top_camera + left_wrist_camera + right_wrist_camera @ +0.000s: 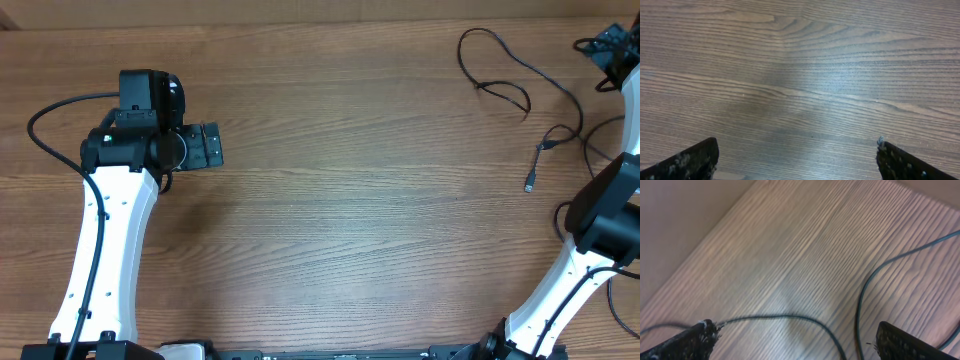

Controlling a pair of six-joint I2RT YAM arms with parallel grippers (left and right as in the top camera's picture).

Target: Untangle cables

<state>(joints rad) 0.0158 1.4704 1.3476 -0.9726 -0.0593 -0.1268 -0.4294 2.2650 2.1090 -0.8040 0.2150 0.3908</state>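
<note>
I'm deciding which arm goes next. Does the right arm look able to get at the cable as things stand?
Probably yes: the right gripper is open over the cable, which lies bare on the table below its fingers, and nothing covers it.

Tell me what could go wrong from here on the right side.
1. The cable runs right by one finger of the open right gripper; lifting away could snag and drag it.
2. Its loops lie near the table edge and might slip off.
</note>
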